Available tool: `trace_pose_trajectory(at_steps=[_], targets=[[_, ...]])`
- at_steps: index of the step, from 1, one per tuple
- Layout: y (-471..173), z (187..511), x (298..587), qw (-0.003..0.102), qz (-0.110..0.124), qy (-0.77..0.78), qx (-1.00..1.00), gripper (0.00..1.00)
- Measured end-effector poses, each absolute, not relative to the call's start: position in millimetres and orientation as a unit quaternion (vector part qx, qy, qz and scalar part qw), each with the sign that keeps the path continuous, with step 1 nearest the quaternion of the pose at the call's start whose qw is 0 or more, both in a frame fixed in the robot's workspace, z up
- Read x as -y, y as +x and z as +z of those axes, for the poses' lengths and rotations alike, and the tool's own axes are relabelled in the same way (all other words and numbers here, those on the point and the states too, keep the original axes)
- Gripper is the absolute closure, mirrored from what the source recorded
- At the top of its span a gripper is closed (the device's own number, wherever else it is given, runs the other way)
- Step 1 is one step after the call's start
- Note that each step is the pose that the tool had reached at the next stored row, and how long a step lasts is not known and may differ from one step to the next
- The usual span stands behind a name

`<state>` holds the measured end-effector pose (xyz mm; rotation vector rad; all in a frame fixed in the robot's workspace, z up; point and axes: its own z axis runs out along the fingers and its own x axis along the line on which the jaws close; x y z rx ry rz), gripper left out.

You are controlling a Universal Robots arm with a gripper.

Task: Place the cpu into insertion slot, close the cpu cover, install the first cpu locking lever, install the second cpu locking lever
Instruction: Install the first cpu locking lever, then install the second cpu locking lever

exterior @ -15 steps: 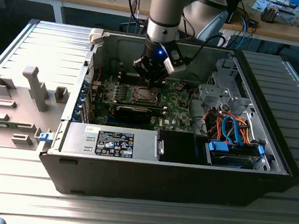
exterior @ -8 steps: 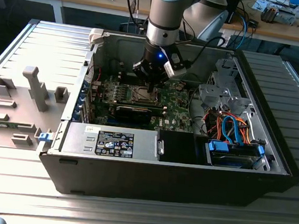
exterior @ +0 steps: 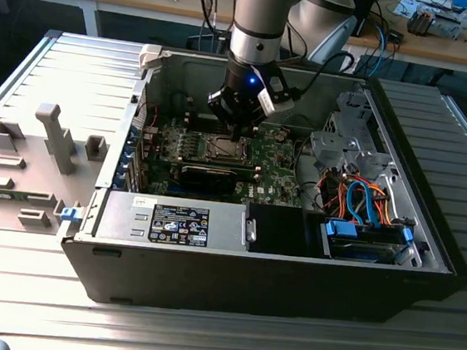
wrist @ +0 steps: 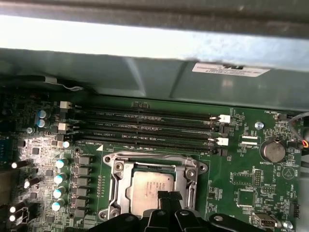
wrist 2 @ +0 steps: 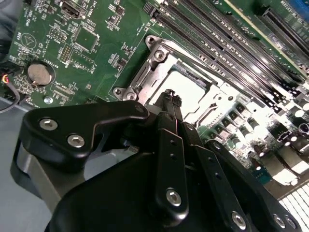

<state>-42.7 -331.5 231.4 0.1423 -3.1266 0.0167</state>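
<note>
while the arm hangs down into the open computer case [exterior: 426, 245], its hand [exterior: 237, 128] sits just above the middle of the green motherboard [exterior: 279, 176], right over the insertion slot [exterior: 224, 148]. in the first wrist view the cpu [wrist: 149, 186] already lies flat in the insertion slot [wrist: 113, 193], silvery top up, its edges square with the metal rim and running parallel to the long black memory slots [wrist: 145, 130] beside it. the chip is square, so no long axis can be told. the hand's black fingertips [wrist: 169, 197] cover the cpu's edge that lies farthest from the memory slots, so the chip lies directly beneath and slightly ahead of the hand, toward those slots.

in the second wrist view the fingertips [wrist 2: 170, 96] look drawn together to a narrow point with nothing between them, poised over the bright cpu [wrist 2: 186, 89]; whether they touch the chip i cannot tell. the metal frame [wrist 2: 145, 77] around the socket, with its screws at the corners, lies flat on the board. judging from this, the placing looks done; whether the cpu cover is down over the chip i cannot tell, nor can i make out the levers. a coin battery [wrist 2: 36, 72] sits well apart, toward the board's corner.
</note>
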Motion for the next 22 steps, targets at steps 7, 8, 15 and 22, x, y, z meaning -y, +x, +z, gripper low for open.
trace_pose_trajectory(at_steps=[7,8,15,22], targets=[[-42.7,237.3,331.5,0.006,0.005,0.045,0.999,0.89],[-42.7,237.3,331.5,0.006,0.005,0.045,0.999,0.89],[-42.7,237.4,331.5,0.006,0.005,0.045,0.999,0.89],[-42.7,236.9,347.5,0.006,0.004,0.045,0.999,0.89]])
